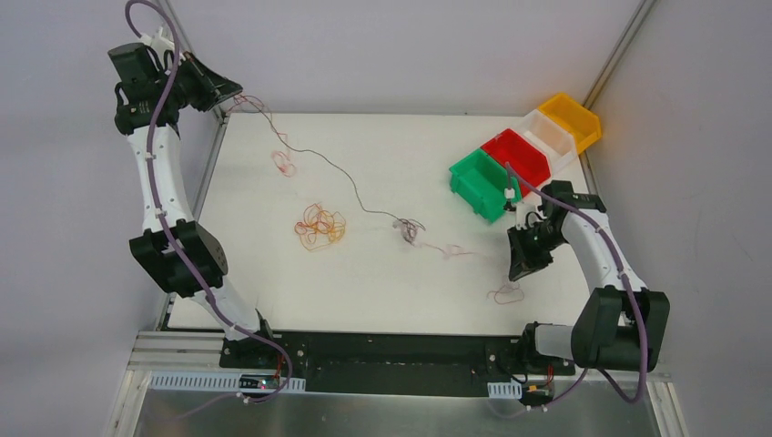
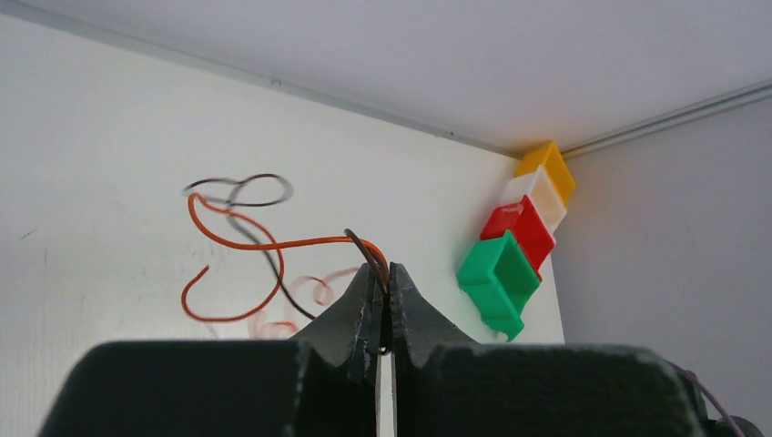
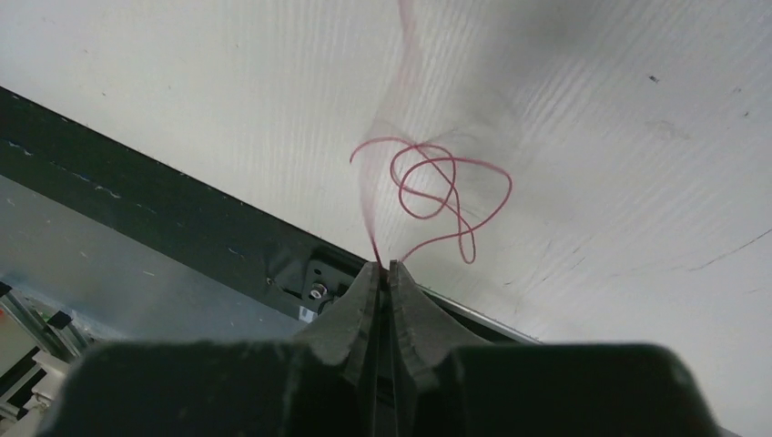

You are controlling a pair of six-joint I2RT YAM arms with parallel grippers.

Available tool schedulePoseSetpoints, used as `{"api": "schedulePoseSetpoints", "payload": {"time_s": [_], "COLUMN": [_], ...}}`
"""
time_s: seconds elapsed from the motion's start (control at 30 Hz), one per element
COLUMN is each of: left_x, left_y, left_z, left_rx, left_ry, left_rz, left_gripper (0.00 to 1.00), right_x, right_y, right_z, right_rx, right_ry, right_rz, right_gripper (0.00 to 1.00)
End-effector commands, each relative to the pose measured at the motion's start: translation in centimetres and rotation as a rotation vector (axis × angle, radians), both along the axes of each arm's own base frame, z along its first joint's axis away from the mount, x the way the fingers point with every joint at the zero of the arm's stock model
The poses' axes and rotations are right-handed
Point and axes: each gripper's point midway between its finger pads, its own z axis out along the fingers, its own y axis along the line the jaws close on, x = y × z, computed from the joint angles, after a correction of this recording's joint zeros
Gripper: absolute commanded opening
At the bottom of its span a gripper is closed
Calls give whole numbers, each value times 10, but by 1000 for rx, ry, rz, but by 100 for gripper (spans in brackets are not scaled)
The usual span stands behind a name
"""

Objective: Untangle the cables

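My left gripper [image 1: 235, 94] is raised over the table's far left corner. In the left wrist view it [image 2: 384, 271] is shut on a dark brown cable [image 2: 364, 248] and an orange cable [image 2: 273, 244]. The brown cable [image 1: 346, 177] runs down across the table to a small knot [image 1: 407, 228], where a pink-red strand [image 1: 452, 250] trails right. An orange and yellow tangle [image 1: 320, 228] lies mid-table and a small red curl [image 1: 284, 162] lies further back. My right gripper [image 1: 521, 269] hangs low at the right. Its tips [image 3: 383, 266] pinch a curly red cable [image 3: 446, 196], whose loop [image 1: 505, 293] rests on the table.
Green [image 1: 482, 182], red [image 1: 517, 157], white [image 1: 551, 137] and yellow [image 1: 573, 118] bins stand in a row at the back right, just behind the right arm. The black base rail [image 1: 391, 350] borders the near table edge. Grey walls close in left and right.
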Motion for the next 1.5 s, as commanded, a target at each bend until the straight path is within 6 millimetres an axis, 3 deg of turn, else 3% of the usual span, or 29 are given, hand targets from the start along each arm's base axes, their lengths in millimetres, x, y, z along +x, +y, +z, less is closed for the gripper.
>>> {"api": "schedulePoseSetpoints", "payload": {"time_s": [0.0,0.17,0.3,0.5,0.53,0.63,0.7,0.8,0.93,1.1,1.27,1.37,1.47], "left_x": [-1,-9,-13,-26,-29,-34,-35,-36,-38,-34,-30,-28,-26], "left_y": [-17,-21,-26,-54,-60,-71,-75,-79,-80,-79,-79,-76,-71], "left_z": [42,59,73,58,49,34,26,20,8,-12,-24,-35,-48], "left_rx": [-63,-45,-52,-85,-90,-88,-88,-92,-90,-101,-106,-96,-69], "left_ry": [-80,-129,-154,-113,-94,-66,-53,-39,-17,28,56,74,92], "left_rz": [-56,-73,-88,-181,-192,-215,-223,-229,-228,-222,-219,-199,-174], "left_gripper": [0,0,0,0,0,0,0,0,0,0,0,0,0], "right_x": [-3,12,19,38,43,63,85,113,143,160,169,170,159], "right_y": [1,14,19,40,44,64,85,119,171,234,267,260,240], "right_z": [10,35,52,82,84,89,90,83,67,27,-28,-44,-35], "right_rx": [30,99,133,225,228,222,212,189,170,157,91,39,29], "right_ry": [24,-32,-65,-132,-143,-208,-274,-313,-288,-238,-192,-161,-138], "right_rz": [27,8,4,-7,-7,14,39,85,145,214,262,270,294], "right_gripper": [11,0,0,1,12,59,81,92,92,84,73,44,0]}}
